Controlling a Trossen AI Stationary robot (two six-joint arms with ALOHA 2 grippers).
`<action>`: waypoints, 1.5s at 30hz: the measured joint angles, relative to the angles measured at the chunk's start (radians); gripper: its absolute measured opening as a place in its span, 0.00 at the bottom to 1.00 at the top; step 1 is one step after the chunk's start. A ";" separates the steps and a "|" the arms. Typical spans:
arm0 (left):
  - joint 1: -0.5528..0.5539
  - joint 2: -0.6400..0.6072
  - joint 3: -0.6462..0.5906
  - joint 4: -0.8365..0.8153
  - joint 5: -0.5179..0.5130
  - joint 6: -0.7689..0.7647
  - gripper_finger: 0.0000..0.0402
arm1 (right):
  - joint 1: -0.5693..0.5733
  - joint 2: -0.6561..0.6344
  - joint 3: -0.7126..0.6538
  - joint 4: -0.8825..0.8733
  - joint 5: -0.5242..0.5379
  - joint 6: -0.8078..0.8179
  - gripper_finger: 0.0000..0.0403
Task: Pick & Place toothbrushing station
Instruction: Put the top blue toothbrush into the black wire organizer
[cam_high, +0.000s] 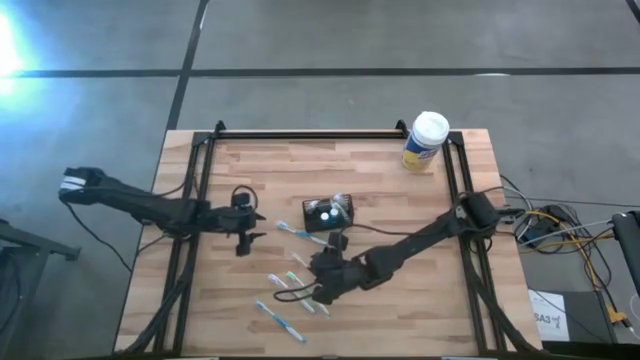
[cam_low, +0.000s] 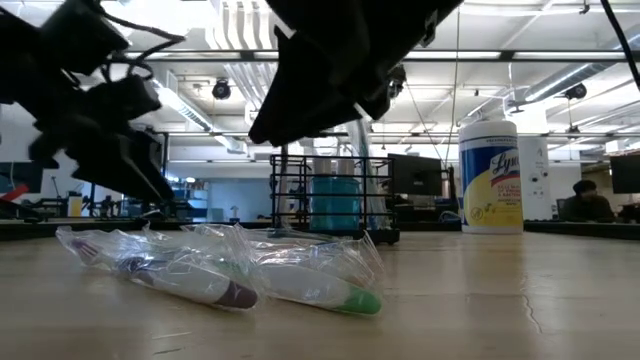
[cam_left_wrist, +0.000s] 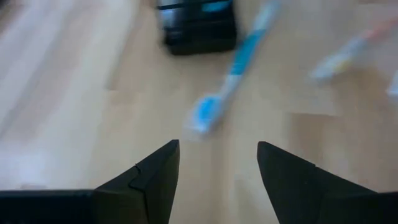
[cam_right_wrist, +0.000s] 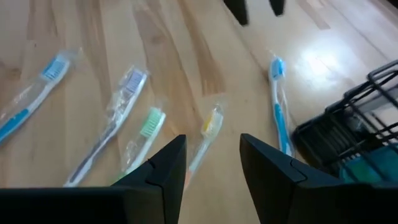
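The toothbrushing station, a small black slotted box, stands on the wooden table near its middle; it also shows in the left wrist view and the right wrist view. Several plastic-wrapped toothbrushes lie flat on the table: a blue one beside the station and others nearer the front edge. My left gripper is open and empty, left of the station, its fingers pointing toward the blue toothbrush. My right gripper is open and empty above the loose toothbrushes, over a yellow one.
A yellow canister with a white cap stands at the table's far right corner and shows in the low view. Black rails run along the table's far edge and both sides. Two wrapped toothbrushes lie close to the low camera.
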 joint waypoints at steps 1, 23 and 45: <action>0.015 0.022 0.007 0.000 -0.005 0.006 0.55 | 0.000 -0.003 0.001 -0.001 0.000 0.000 0.36; 0.210 0.488 0.227 0.049 0.248 0.239 0.55 | 0.050 -0.005 -0.010 -0.001 0.000 0.005 0.34; 0.225 0.551 0.277 0.003 0.257 0.314 0.10 | 0.046 -0.005 -0.008 0.022 0.000 -0.034 0.33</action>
